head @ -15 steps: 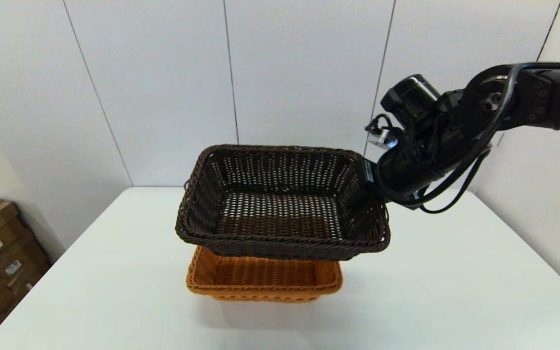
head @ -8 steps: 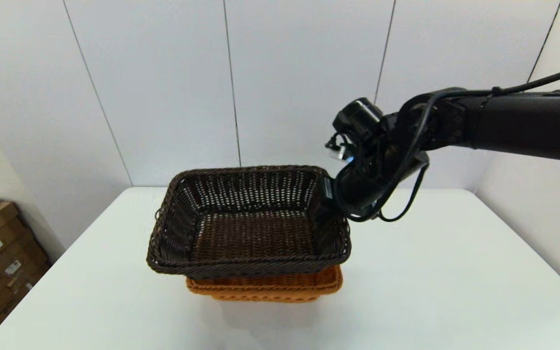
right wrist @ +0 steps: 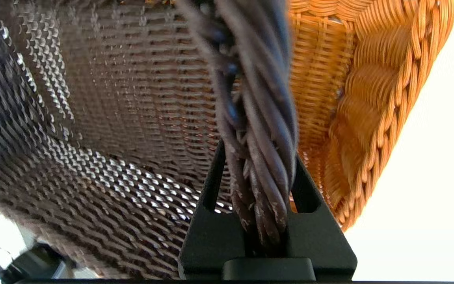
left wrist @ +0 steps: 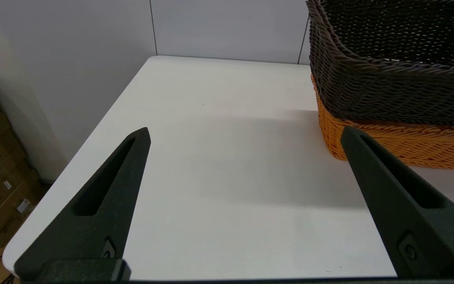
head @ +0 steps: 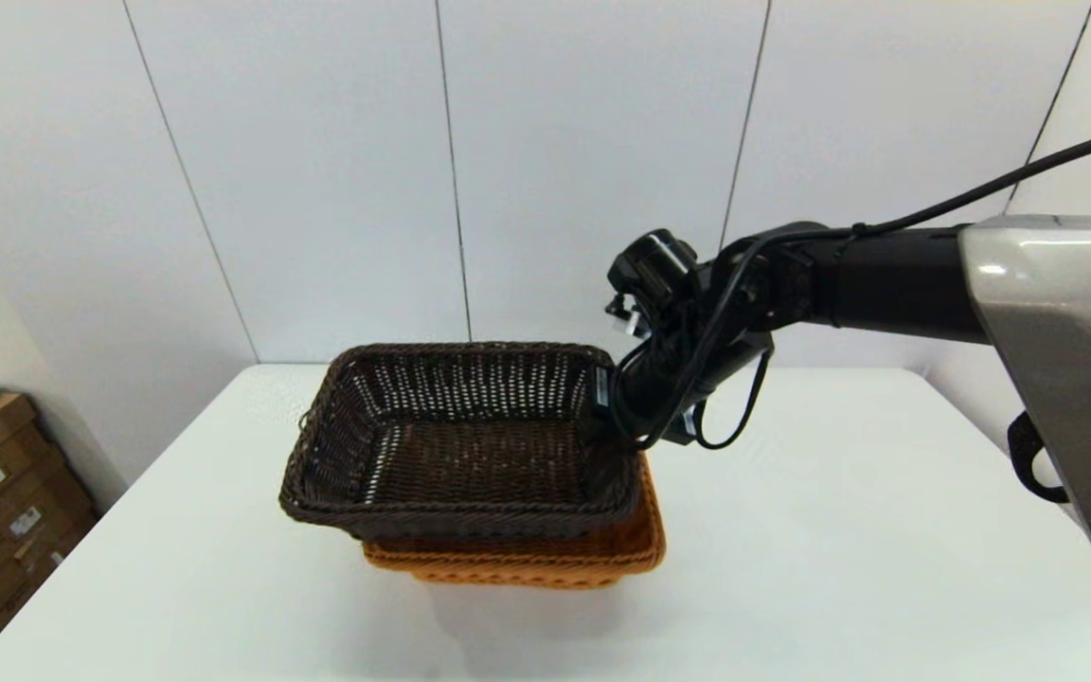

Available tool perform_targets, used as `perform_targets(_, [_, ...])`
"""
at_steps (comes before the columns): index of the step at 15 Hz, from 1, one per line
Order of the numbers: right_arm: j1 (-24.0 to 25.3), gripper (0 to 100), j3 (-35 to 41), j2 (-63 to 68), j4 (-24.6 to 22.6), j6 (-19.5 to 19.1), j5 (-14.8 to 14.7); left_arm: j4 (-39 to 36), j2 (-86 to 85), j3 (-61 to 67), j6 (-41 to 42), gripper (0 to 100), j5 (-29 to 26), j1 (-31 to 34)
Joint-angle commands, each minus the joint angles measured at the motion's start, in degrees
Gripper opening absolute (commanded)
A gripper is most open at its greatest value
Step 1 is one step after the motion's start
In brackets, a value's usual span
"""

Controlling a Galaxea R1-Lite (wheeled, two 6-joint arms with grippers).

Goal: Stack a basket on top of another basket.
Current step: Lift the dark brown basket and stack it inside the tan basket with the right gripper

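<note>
Bright, even light; soft shadows

The head camera looks forward and down across the white table (head: 839, 530) toward the panelled wall. The left wrist camera sits low at the table's near left edge, facing across it, sharing the dark basket (left wrist: 392, 59) atop the orange basket (left wrist: 400, 146) (both seen sidelong). The right wrist camera is pressed close against the dark rim.

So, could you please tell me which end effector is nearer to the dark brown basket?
Right. The right end effector is clamped on the dark brown basket's rim; the left end effector hangs open beside it, apart.
</note>
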State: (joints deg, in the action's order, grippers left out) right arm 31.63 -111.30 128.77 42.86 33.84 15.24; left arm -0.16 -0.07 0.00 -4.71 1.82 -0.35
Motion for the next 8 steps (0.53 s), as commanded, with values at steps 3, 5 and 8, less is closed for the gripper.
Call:
perform_targets(3, [-1.6, 0, 0.0, -0.9, 0.6, 0.2, 0.1, 0.0, 0.1, 0.0, 0.0, 100, 0.0, 0.0])
perform_targets(5, [-2.5, 0, 0.0, -0.8, 1.3, 0.2, 0.1, 0.0, 0.1, 0.0, 0.0, 100, 0.0, 0.0])
perform_targets(8, [-2.8, 0, 0.0, -0.4, 2.0, 0.1, 0.1, 0.0, 0.1, 0.0, 0.0, 100, 0.0, 0.0])
